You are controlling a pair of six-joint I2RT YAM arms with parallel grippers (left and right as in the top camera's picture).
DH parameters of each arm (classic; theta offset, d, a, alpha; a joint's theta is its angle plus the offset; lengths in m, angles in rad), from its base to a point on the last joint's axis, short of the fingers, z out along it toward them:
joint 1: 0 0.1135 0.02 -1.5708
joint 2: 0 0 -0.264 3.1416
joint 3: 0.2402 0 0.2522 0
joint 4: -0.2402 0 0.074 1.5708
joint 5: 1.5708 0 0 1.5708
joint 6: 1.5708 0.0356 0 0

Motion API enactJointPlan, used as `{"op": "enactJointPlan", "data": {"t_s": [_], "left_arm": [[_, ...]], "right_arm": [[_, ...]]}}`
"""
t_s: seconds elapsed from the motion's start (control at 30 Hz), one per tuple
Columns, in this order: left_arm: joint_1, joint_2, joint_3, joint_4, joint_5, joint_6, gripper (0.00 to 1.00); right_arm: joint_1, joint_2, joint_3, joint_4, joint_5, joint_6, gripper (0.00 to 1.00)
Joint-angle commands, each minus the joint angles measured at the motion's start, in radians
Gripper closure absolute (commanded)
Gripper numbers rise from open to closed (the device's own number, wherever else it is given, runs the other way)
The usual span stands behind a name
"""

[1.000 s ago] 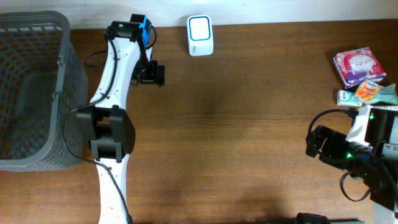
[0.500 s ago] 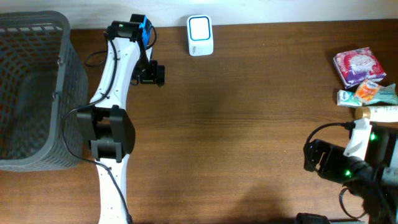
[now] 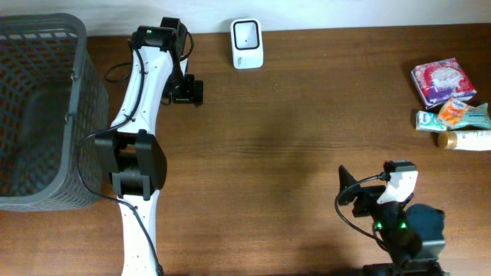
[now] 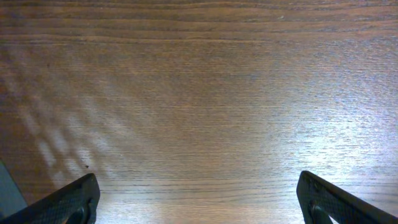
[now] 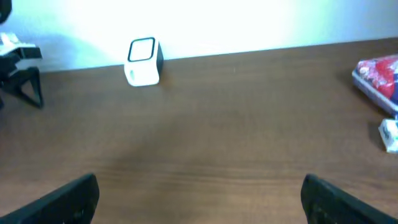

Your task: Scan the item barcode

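Grained wooden table [image 3: 291,138], boxy white scanner [image 3: 247,33]

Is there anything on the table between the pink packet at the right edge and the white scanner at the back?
Nothing visible does. The table between the pink packet and the scanner is bare wood. The left arm and the basket stand left of the scanner, off that path.
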Motion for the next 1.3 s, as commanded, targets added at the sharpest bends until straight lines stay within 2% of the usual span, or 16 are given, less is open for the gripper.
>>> {"op": "enactJointPlan", "data": {"t_s": [0.0,0.27,0.4,0.5,0.63,0.8,1.1,1.27], "left_arm": [[0.002,0.006,-0.003,0.0,-0.01,-0.01,0.01],[-0.001,0.006,-0.003,0.0,-0.01,-0.01,0.01],[-0.001,0.006,-0.003,0.0,-0.01,-0.01,0.01],[-0.003,0.006,-0.003,0.0,-0.01,-0.01,0.01],[-0.003,0.006,-0.003,0.0,-0.01,-0.01,0.01],[-0.003,0.006,-0.003,0.0,-0.01,-0.01,0.01],[-0.003,0.006,-0.003,0.0,-0.01,-0.01,0.01],[-0.003,0.006,-0.003,0.0,-0.01,-0.01,0.01]], "right_arm": [[0.011,-0.09,-0.102,0.1,0.002,-0.006,0.01],[0.045,-0.189,-0.226,0.231,0.02,-0.04,0.01],[0.045,-0.253,-0.338,0.379,0.036,-0.04,0.01],[0.045,-0.263,-0.363,0.425,0.046,-0.04,0.01],[0.045,-0.263,-0.363,0.417,0.108,-0.039,0.01],[0.034,-0.263,-0.363,0.314,0.15,-0.04,0.01],[-0.014,-0.263,-0.363,0.313,0.149,-0.041,0.01],[-0.014,-0.263,-0.363,0.312,0.142,-0.161,0.01]]}}
